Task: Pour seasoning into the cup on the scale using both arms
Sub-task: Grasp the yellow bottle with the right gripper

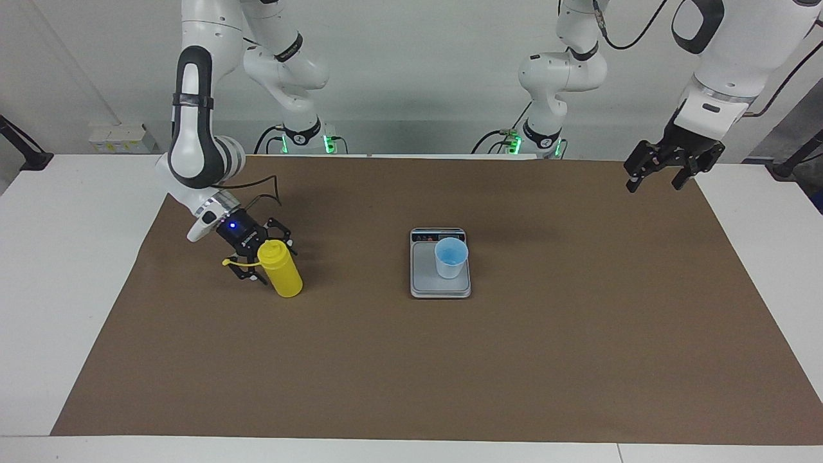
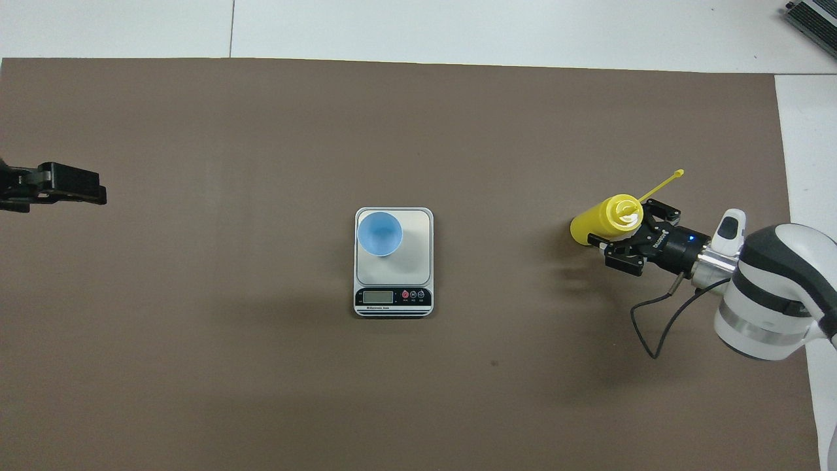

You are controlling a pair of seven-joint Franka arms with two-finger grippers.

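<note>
Counted on the bench [image 1: 38, 270]: one brown mat [image 1: 411, 366], one yellow squeeze bottle [image 1: 280, 268], one grey scale [image 1: 424, 273] and one light-blue cup [image 1: 450, 257]. Two white arms are present, each carrying one black tool: the right tool [image 1: 269, 256] and the left tool [image 1: 662, 172].

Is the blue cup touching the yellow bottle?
Apart. The overhead view shows the cup on the scale, bare mat separating it from the bottle.

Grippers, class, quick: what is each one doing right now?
Left gripper: open, empty, raised over the mat's edge.
Right gripper: open, fingers either side of the yellow bottle, not yet closed on it.
</note>
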